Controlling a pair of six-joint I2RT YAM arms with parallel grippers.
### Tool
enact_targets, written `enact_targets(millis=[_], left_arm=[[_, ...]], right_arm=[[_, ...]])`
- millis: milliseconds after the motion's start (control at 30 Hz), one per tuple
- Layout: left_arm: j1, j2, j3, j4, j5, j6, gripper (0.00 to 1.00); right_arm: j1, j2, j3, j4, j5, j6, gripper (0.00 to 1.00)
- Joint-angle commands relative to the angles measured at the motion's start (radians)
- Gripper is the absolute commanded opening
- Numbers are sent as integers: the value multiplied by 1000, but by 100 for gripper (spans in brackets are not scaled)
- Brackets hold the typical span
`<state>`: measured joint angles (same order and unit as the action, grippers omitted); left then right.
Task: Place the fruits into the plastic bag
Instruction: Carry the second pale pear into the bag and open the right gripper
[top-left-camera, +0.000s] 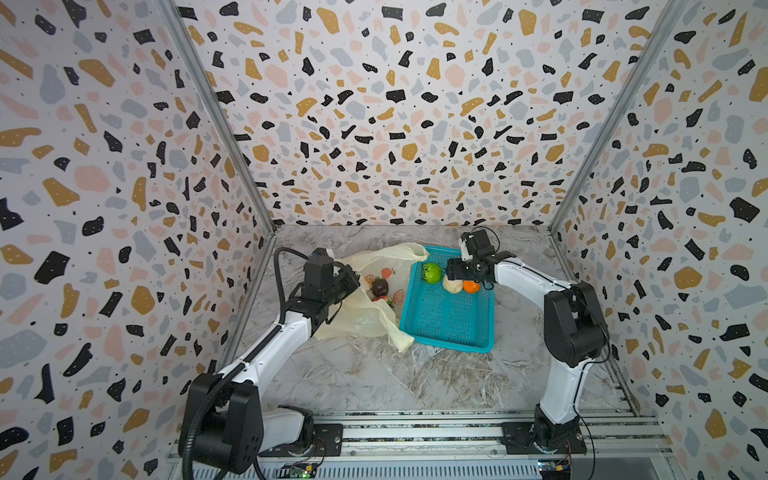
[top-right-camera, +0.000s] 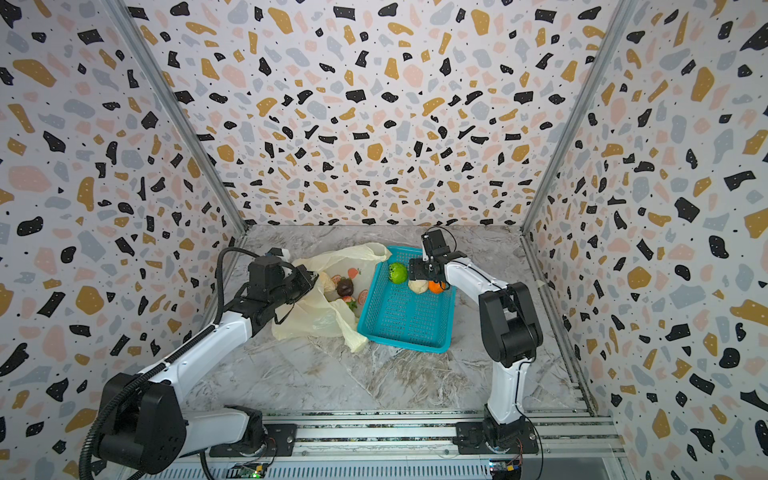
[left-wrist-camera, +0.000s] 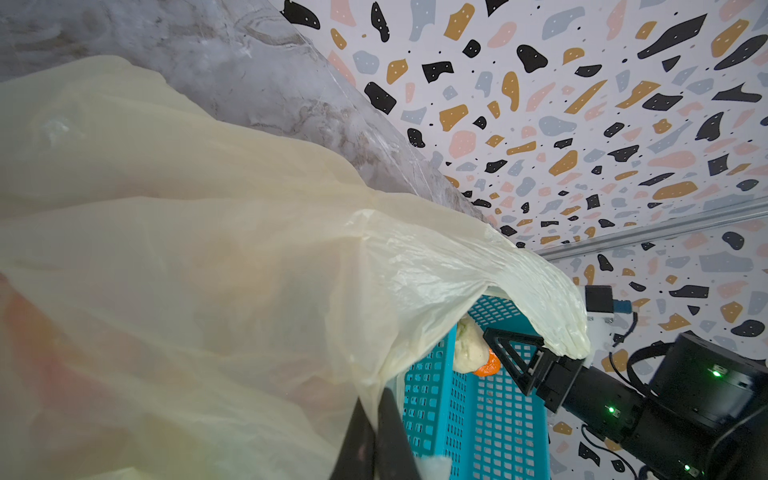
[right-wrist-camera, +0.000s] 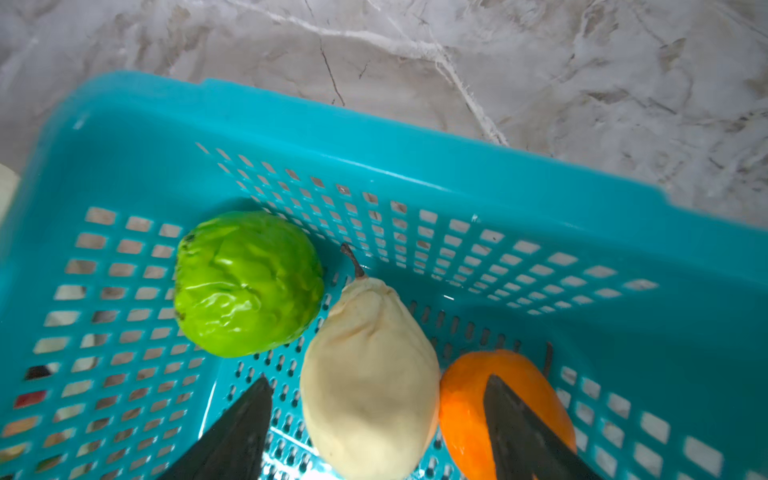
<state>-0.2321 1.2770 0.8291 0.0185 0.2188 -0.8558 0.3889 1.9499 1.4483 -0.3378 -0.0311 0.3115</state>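
Pale-yellow film is bunched between the fingers of my left claw (left-wrist-camera: 374, 409), which is pressed together on an edge of the plastic bag (left-wrist-camera: 216, 249) and lifts its mouth open toward the teal basket (top-left-camera: 449, 347). In both top views the bag lies on the marble tabletop (top-left-camera: 374, 374) against the basket's side, with one handle draped over the basket's far corner. Inside the open mouth I can make out a dark round fruit (top-left-camera: 379, 286), a red one (top-left-camera: 382, 298) just beside it and a cream lump (top-right-camera: 326, 282) near my left claw. More may sit deeper under the film, but I cannot count them, and the flat printed pictures on the bag are not fruit. Three pieces are left in the basket, crowded at its far end: a green fruit (right-wrist-camera: 247, 284), a cream pear (right-wrist-camera: 365, 332) touching it, and an orange (right-wrist-camera: 465, 399) touching the pear on the other side. My right claw (right-wrist-camera: 378, 378) is low over them and spread wide, its fingers either side of the pear and one crossing in front of the orange, gripping nothing yet. I judge the job to be past the middle: the pear looks like the next pick, then the green fruit and the orange.
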Motion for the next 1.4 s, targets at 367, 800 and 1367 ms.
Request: enact_targets(millis=[367, 800, 1367], left_arm=[[-5, 13, 12, 8, 5, 11, 0], [-6, 18, 19, 5, 5, 20, 0], [-6, 12, 30, 24, 32, 23, 0]], right_arm=[[63, 60, 11, -80, 123, -64, 75], [97, -197, -140, -27, 3, -23, 56], [396, -110, 144, -42, -157, -91, 57]])
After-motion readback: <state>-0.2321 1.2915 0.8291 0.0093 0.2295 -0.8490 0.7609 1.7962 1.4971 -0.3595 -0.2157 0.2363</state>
